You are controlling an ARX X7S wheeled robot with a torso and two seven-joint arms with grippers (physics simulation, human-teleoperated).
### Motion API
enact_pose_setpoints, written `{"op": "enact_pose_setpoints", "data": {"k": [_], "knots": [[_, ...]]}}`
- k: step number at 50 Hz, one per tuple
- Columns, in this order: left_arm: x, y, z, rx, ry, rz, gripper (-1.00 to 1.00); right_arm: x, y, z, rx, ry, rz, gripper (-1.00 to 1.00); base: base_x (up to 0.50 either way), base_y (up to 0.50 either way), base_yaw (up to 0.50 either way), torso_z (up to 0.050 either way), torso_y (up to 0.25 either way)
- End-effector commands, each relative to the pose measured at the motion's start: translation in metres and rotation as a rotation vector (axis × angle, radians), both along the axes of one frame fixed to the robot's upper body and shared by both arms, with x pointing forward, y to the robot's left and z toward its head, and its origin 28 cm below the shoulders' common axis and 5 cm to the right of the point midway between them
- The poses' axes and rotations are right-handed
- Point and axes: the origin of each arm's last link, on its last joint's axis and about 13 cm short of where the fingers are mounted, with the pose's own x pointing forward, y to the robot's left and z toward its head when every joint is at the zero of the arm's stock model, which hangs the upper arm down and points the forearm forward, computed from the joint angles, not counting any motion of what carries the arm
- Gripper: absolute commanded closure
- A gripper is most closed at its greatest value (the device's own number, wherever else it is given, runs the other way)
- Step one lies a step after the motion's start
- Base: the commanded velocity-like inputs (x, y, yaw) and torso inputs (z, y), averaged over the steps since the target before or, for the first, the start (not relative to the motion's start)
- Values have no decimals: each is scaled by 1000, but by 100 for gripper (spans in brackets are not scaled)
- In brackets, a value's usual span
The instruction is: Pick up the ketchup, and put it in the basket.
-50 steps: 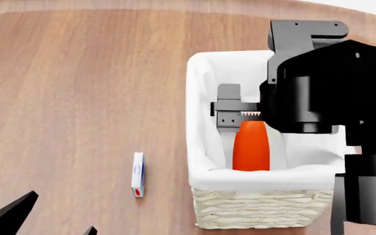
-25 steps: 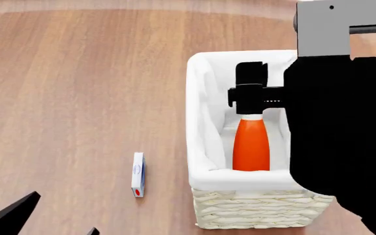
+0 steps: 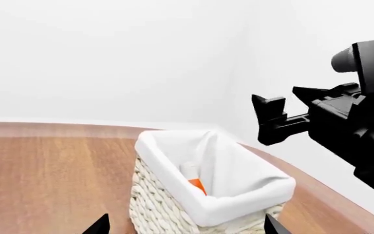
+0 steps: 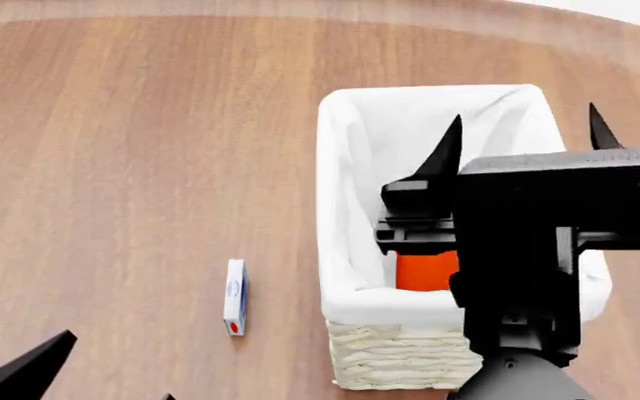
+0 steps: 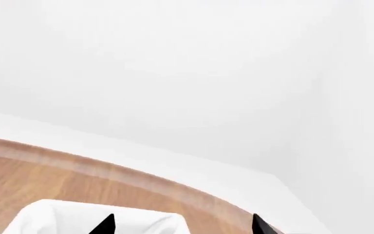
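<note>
In the left wrist view, the right gripper (image 3: 271,114) is seen raised well above the basket (image 3: 239,207), its jaws spread apart and holding nothing. Below and away from those jaws, the ketchup (image 3: 196,183) is glimpsed inside the white liner, only its white cap and a sliver of orange showing over the rim. Two dark tips at the lower edge of that picture belong to the left gripper (image 3: 183,225); they are set wide, so its jaws are judged apart and empty. In the head view, the right gripper (image 4: 520,142) is shown with its two pointed fingertips well separated above the basket (image 4: 342,192), and the ketchup (image 4: 422,271) is seen beneath the jaws, lying within the liner and no longer clamped. A second ago the bottle's neck was still held between the jaws; since then it has been let go and the arm has been lifted clear. A small white box (image 4: 234,297) is left on the wooden table (image 4: 131,167), well to the side of both grippers. In the right wrist view, only the far rim of the basket (image 5: 57,217) and the spread fingertips (image 5: 103,225) are shown against the wall. The placing is therefore judged complete, with only withdrawal remaining.
</note>
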Motion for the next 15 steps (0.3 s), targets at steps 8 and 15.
{"op": "enact_pose_setpoints", "data": {"k": [8,15], "knots": [[-1,0,3,-7,-2,-4,-100,-32,14,-57,-29,-167,75,-100,0,0,0,0,0],[-2,-1,4,-8,-1,-3,-100,-40,15,-72,-44,-179,94,-100,0,0,0,0,0]]}}
